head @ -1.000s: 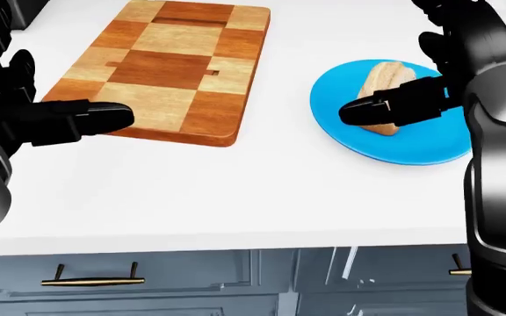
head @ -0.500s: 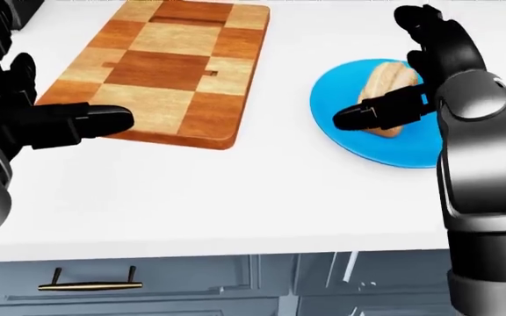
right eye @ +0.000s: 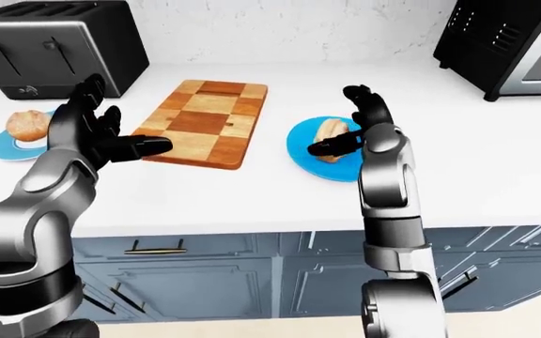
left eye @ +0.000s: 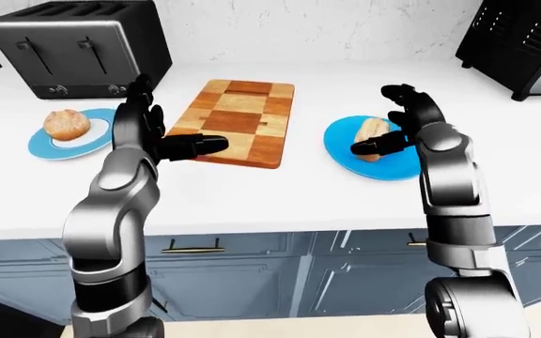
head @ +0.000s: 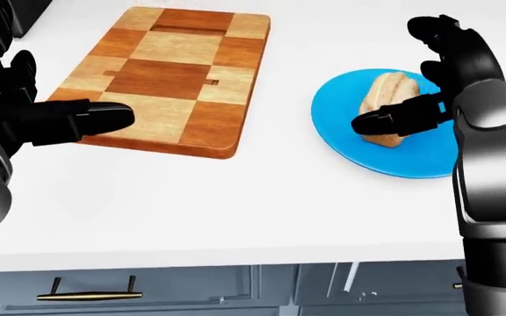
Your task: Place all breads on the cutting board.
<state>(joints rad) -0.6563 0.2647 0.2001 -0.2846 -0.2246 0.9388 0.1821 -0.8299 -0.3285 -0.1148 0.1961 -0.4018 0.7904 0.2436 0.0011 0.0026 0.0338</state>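
A checkered wooden cutting board [head: 165, 72] lies on the white counter. To its right, a long bread loaf [head: 383, 92] rests on a blue plate [head: 349, 141]. My right hand [head: 402, 79] is open about the loaf, with the thumb low on its near side and the fingers arched over its far end. A round bread roll [left eye: 66, 124] sits on another blue plate [left eye: 49, 146] at the left in the left-eye view. My left hand [left eye: 162, 127] is open and empty over the board's left edge.
A black toaster [left eye: 78, 46] stands behind the left plate. A black oven [left eye: 524, 42] stands at the top right. The counter's edge [head: 235, 253] runs across the bottom, with blue-grey drawers and brass handles [left eye: 190, 248] below it.
My right hand has come further into view and arched over the loaf, its thumb shifting slightly right. The whole picture has shifted down a little. The left hand and the loaf have not moved.
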